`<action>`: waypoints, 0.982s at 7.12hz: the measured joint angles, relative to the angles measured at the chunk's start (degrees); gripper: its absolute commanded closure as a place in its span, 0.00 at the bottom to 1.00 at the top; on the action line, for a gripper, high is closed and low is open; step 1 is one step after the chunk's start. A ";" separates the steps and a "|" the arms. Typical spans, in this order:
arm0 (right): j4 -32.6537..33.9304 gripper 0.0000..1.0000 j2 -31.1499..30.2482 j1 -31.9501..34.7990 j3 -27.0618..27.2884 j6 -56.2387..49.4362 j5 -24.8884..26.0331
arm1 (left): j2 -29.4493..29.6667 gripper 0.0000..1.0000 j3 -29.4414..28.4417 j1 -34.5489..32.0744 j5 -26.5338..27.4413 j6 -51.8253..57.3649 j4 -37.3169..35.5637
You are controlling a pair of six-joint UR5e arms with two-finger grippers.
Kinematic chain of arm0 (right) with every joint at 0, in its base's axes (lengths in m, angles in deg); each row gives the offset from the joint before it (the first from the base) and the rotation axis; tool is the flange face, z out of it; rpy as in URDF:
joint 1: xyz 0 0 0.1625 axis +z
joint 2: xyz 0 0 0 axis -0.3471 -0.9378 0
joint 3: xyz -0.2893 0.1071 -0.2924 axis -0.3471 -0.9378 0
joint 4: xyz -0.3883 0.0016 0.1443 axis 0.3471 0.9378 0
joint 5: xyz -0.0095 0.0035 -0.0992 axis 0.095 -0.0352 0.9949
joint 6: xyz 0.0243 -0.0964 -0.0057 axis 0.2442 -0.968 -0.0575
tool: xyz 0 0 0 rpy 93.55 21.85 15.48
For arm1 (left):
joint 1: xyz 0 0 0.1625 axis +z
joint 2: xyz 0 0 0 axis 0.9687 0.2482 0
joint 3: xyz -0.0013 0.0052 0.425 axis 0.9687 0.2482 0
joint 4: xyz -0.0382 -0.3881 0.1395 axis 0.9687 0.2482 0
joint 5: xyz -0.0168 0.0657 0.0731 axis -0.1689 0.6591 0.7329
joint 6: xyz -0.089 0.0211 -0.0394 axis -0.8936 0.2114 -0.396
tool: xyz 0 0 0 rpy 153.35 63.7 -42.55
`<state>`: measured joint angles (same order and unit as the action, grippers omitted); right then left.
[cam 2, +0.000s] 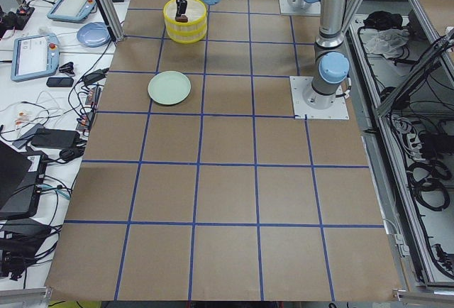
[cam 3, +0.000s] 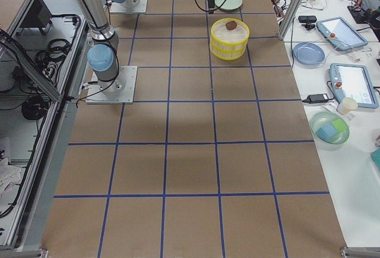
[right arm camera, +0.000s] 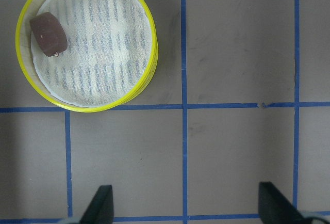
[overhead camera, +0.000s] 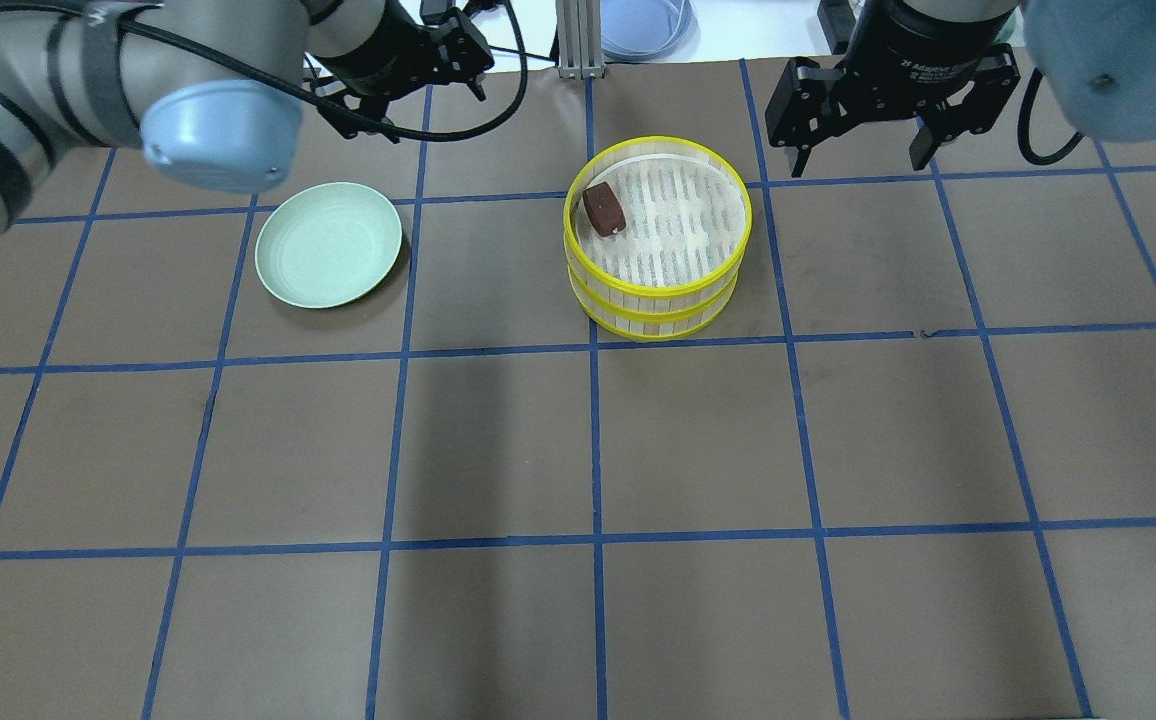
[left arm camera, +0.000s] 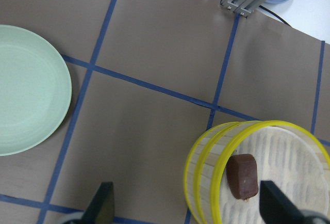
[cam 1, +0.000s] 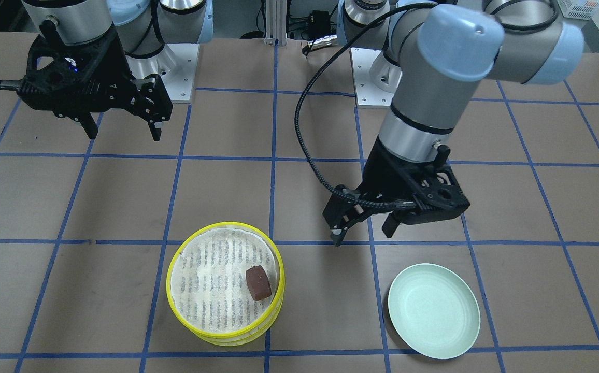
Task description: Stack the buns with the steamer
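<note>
Since the brown bun (cam 1: 258,282) lies on the top liner of the steamer (cam 1: 227,338), tight to the rim on my left arm's side with its long axis running roughly away from my base, my left fingers (cam 1: 339,230) are the nearer pair. They hang spread and empty between the steamer and the green plate (cam 1: 434,311) (plate bare). My right fingers (cam 1: 154,127) hover spread too, well back over the bench (cam 1: 71,207). No cream bun in sight.

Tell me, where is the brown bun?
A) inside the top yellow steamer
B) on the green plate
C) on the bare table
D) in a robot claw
A: the brown bun lies inside the top tier of the steamer, close to its yellow rim.
</note>
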<state>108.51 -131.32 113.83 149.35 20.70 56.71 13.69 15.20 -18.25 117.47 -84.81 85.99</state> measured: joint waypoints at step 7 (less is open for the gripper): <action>0.18 0.00 0.41 -0.09 -0.18 -0.27 0.18 | -14.16 0.00 -0.08 8.83 6.36 24.57 30.02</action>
<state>108.69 -130.91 113.74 149.17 20.44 56.89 -0.46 15.12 -9.43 123.83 -60.25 116.01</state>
